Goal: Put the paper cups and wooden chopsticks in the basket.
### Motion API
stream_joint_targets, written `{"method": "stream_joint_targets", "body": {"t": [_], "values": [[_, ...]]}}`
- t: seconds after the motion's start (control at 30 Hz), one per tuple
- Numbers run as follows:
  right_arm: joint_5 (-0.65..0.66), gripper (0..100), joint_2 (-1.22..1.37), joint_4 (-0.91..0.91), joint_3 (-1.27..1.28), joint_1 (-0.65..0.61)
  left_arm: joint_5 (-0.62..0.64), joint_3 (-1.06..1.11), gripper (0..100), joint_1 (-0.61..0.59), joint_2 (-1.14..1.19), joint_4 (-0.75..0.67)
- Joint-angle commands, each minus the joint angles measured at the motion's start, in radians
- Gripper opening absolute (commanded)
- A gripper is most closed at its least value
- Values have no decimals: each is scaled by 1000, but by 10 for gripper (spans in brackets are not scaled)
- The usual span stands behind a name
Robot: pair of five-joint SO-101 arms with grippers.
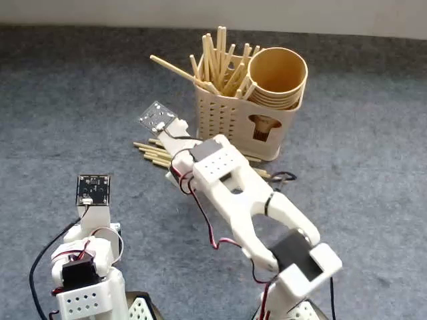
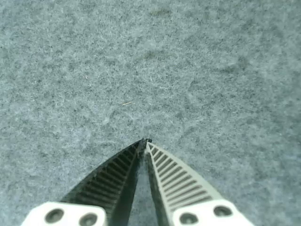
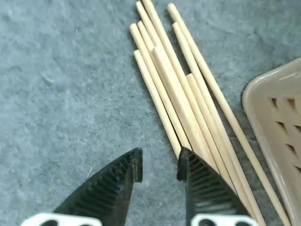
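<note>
The loose chopsticks (image 3: 176, 94) lie in a rough bundle flat on the grey carpet (image 2: 141, 56), just beside the foot of the basket (image 1: 227, 123), which already holds stacked paper cups (image 1: 277, 75) and a sheaf of upright chopsticks (image 1: 217, 60); the right gripper (image 3: 160, 167) hangs over the near edge of the bundle, its jaws parted by a narrow gap and holding nothing; the left gripper (image 2: 146, 141) sits well apart over bare carpet, closed tip to tip on nothing; the sticks look light, stiff and smooth, likely to roll or fan out, so a pinch across a few near mid-length seems safer than at the ends; the carpet's nap should yield a little and slow any rolling; a pale wall (image 1: 333, 13) runs behind.
</note>
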Motion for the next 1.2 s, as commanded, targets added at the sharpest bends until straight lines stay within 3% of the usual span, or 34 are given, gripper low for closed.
{"method": "stream_joint_targets", "body": {"t": [0.0,0.43,0.67,1.17], "values": [[18,174,42,76,-150,16,-3,19,14,-4,-18,5],[21,173,283,85,-298,90,-3,19,14,-4,-18,5],[21,28,278,168,-305,85,-3,19,14,-4,-18,5],[18,5,111,245,-320,85,-3,19,14,-4,-18,5]]}}
